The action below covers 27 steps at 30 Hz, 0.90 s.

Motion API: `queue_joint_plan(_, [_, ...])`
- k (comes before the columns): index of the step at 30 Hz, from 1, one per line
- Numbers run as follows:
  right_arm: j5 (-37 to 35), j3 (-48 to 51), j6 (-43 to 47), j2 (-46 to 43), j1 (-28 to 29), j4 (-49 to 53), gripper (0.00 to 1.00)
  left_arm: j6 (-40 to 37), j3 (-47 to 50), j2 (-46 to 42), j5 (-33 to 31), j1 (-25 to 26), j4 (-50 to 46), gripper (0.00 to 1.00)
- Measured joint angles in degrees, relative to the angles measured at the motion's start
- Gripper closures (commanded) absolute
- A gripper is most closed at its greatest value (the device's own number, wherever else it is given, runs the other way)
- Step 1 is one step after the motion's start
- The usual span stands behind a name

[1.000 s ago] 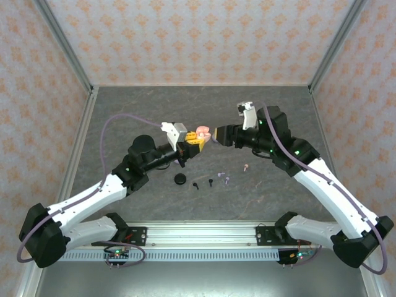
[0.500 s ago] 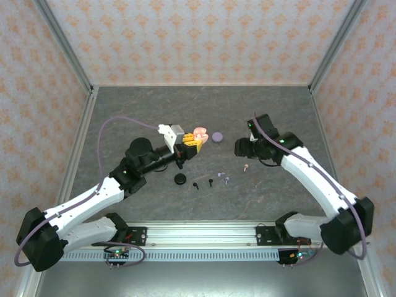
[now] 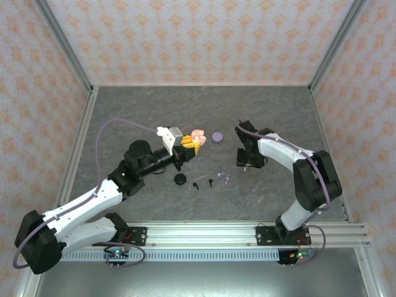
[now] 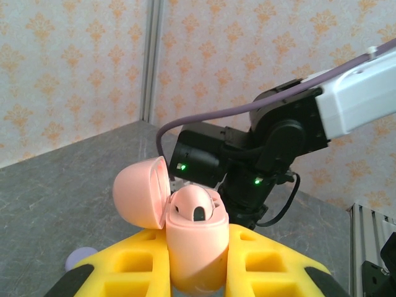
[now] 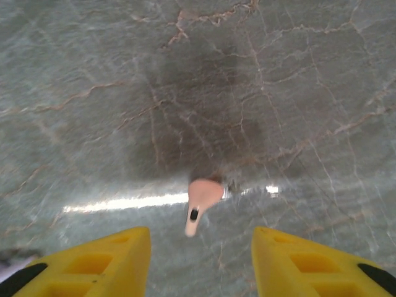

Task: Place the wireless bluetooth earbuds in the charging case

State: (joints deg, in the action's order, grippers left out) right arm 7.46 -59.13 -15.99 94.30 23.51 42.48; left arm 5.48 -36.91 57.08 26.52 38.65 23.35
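A: How are the right gripper point(image 5: 199, 242) jaws set?
B: Spread, with nothing pinched. The pink earbud point(image 5: 201, 201) is seen on the table point(image 5: 297, 93) just ahead of the tips, centred between them, untouched.
A: Its long axis?
B: The stem is pointed back toward the wrist, slightly left; the head lies farther off. The closing line is crossed by that axis, so a straight descent is judged enough. The right arm is the nearer one.
A: Farther out?
B: The open case point(image 4: 193, 232) is pinched upright in the left gripper point(image 4: 197, 275), well apart, on the left arm's side.
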Motion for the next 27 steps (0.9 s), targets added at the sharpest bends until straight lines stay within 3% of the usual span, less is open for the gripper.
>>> queue_joint_plan(10, [0.9,0.0,0.1,5.1,-0.3,-3.6,0.62,-0.1,0.0,-0.1,0.0,0.0,-0.4,1.00])
queue_joint_plan(27, [2.6,0.0,0.2,5.1,-1.1,-4.4,0.79,-0.9,0.0,-0.1,0.0,0.0,-1.5,1.00])
